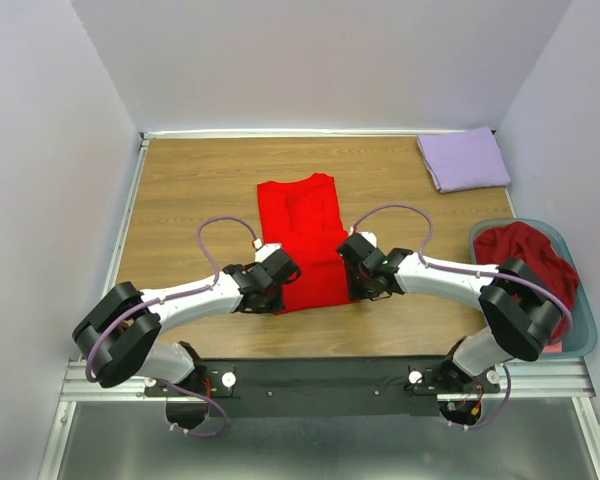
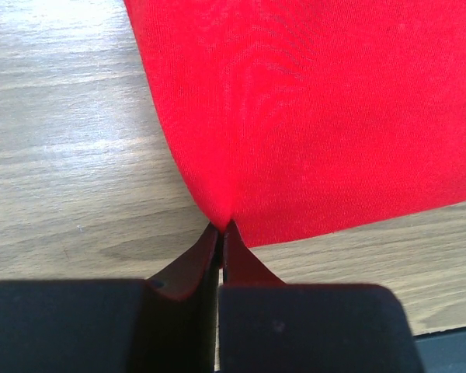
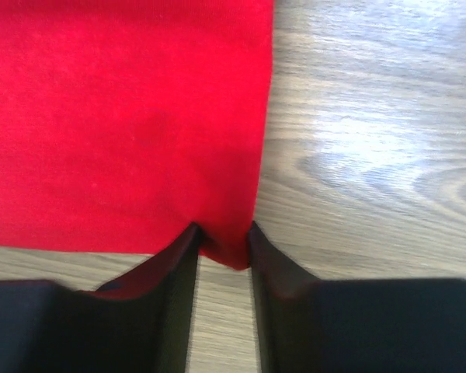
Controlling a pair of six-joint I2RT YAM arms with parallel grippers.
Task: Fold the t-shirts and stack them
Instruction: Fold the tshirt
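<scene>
A bright red t-shirt (image 1: 305, 235) lies folded into a long strip on the wooden table, its near end towards the arms. My left gripper (image 1: 278, 285) (image 2: 221, 227) is shut on the shirt's (image 2: 318, 116) near left corner, and the cloth puckers into the fingertips. My right gripper (image 1: 356, 268) (image 3: 224, 233) is at the near right corner. Its fingers stand apart on either side of that corner of the shirt (image 3: 124, 116), which bulges between them. A folded lavender t-shirt (image 1: 464, 160) lies at the far right. Maroon t-shirts (image 1: 525, 255) are piled in the basket.
The teal-blue basket (image 1: 583, 345) stands at the right edge of the table, beside the right arm's elbow. Grey walls close in the table on the left, back and right. Bare wood (image 1: 190, 190) shows left of the red shirt.
</scene>
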